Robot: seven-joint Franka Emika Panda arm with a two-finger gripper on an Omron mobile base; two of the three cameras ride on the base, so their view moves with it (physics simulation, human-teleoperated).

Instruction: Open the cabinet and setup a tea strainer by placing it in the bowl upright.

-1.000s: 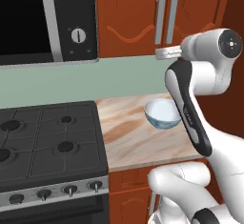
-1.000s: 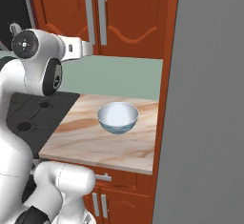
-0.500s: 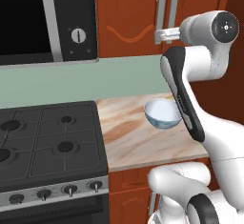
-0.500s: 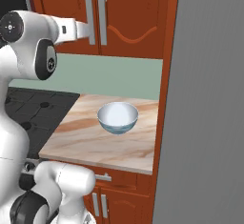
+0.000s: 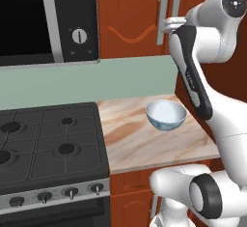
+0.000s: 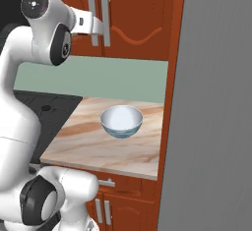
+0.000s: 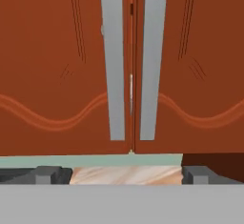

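On the marble-patterned table (image 5: 140, 144) sits the bowl (image 5: 166, 115), white inside and pale blue outside, well below the raised arm. Both base views show it; the hand view instead looks straight at the cabinet (image 7: 57, 75), whose two doors are shut, the two silver bar handles (image 7: 113, 61) standing upright side by side at the seam. The gripper (image 7: 121, 174) faces those handles with its fingers spread wide and nothing between them, apart from the doors. Only the left base view plainly shows the black gas stove (image 5: 48, 144) and the microwave (image 5: 72, 18) with its round dial; its panel lettering is too small to read. A pale green backsplash (image 6: 113, 77) runs behind the table, and a tall grey panel (image 6: 216, 117) fills the right side of the right base view.
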